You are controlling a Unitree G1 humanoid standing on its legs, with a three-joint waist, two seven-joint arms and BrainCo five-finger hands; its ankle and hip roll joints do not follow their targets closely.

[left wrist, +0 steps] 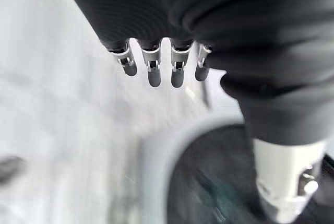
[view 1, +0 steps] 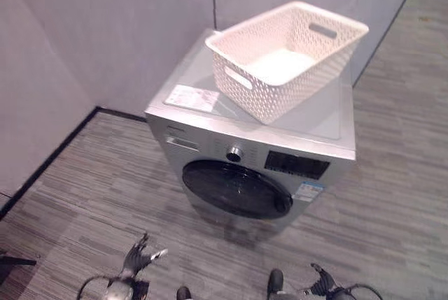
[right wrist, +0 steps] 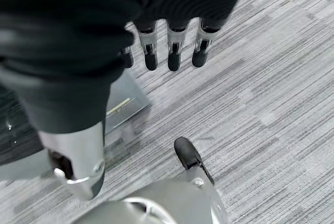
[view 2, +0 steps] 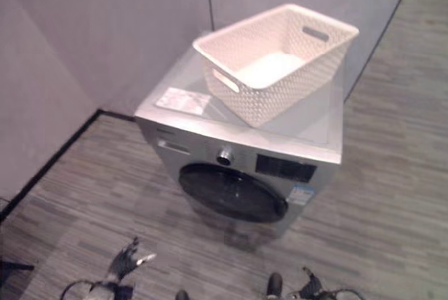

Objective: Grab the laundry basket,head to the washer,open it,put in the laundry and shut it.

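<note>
A corner of a plain room with grey walls and striped grey flooring.

Two pale grey walls point(view 1: 105, 27) meet at a far vertical seam, and a further panel runs off to the far right. A dark skirting strip point(view 1: 49, 160) follows the foot of the left wall, running from the near left towards the far corner. The floor point(view 1: 392, 195) is laid in grey plank-like strips with fine streaks, lighter and darker bands alternating. Light is soft and even, with only a faint shade on the floor.

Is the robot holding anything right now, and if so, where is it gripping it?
Nothing is held. Both the left hand and right hand hang open and empty; the basket sits on the washer.
</note>
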